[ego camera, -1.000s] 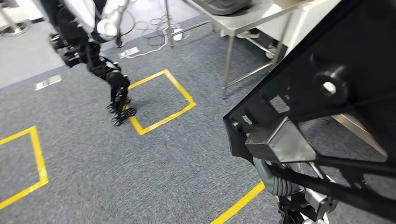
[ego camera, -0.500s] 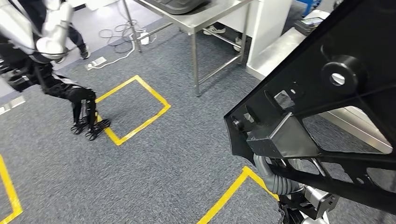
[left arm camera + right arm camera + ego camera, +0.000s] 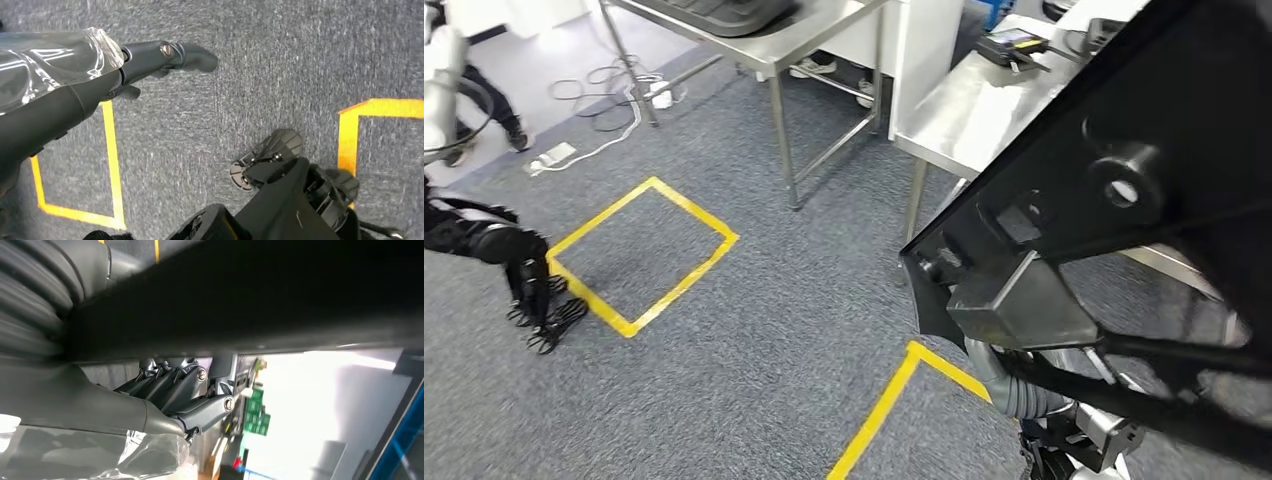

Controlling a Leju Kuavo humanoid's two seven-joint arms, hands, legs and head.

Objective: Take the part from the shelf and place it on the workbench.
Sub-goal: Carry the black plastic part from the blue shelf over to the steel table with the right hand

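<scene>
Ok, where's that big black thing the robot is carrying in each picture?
Head view: the black part fills the right side of the picture.
Left wrist view: not in it.
Right wrist view: it is the dark band running across the picture, with the right hand against it.
Shared landmark: the yellow floor tape, also in the left wrist view.

grey carpet floor (image 3: 754, 330), yellow tape outlines (image 3: 639, 255)
</scene>
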